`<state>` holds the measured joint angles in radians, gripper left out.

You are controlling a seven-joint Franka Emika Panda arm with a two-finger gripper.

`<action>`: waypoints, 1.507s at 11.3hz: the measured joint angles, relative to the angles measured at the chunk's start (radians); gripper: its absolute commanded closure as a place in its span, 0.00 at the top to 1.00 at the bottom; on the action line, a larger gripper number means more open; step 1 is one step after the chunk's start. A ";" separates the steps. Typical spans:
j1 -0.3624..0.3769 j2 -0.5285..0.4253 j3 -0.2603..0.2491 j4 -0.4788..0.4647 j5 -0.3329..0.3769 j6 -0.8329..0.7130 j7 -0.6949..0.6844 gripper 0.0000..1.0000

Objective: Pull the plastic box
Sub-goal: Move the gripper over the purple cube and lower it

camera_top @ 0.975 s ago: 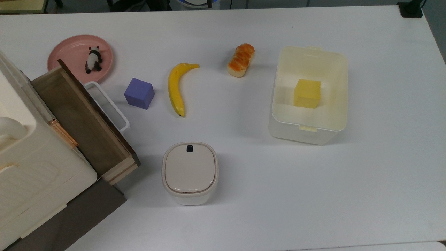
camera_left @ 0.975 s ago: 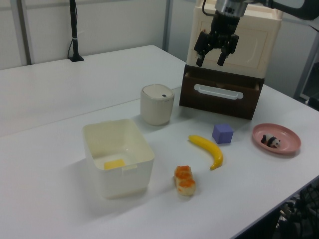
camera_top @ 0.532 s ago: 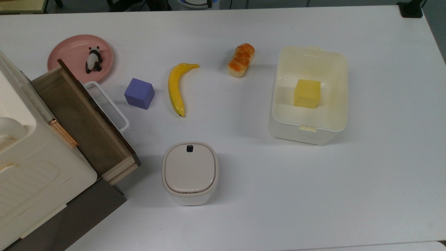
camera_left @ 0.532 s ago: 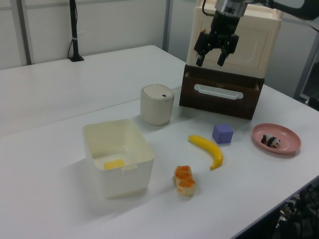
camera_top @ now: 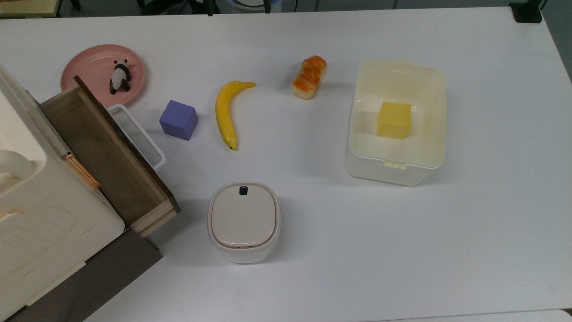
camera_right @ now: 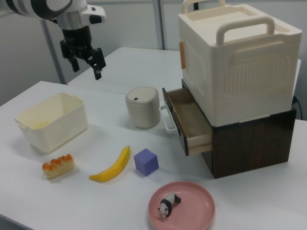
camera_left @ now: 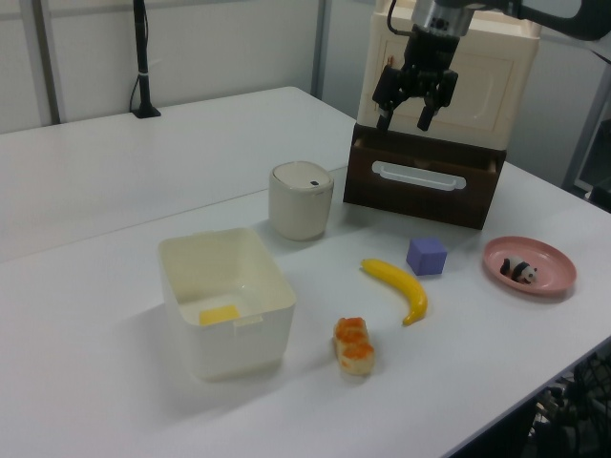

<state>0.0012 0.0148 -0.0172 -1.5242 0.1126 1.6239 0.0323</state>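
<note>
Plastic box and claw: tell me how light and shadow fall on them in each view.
Top view: the plastic box is evenly lit, with a soft shadow to the top view's left. Left view: the claw reads as a dark shape against the pale cabinet. Right view: the box casts a faint shadow along its base, and the claw stands out dark against the grey wall.

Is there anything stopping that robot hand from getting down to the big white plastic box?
Probably not. The hand hangs open and high, holding nothing, and the plastic box stands by itself with bare table around it.
</note>
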 measured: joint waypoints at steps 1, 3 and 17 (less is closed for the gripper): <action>0.000 -0.006 -0.001 -0.036 0.000 0.082 0.030 1.00; -0.001 -0.047 -0.004 -0.161 0.000 0.255 0.060 1.00; -0.016 0.109 -0.176 -0.419 -0.209 0.534 0.067 1.00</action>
<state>-0.0152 0.1237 -0.1931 -1.9433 -0.0960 2.1583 0.0994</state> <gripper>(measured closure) 0.000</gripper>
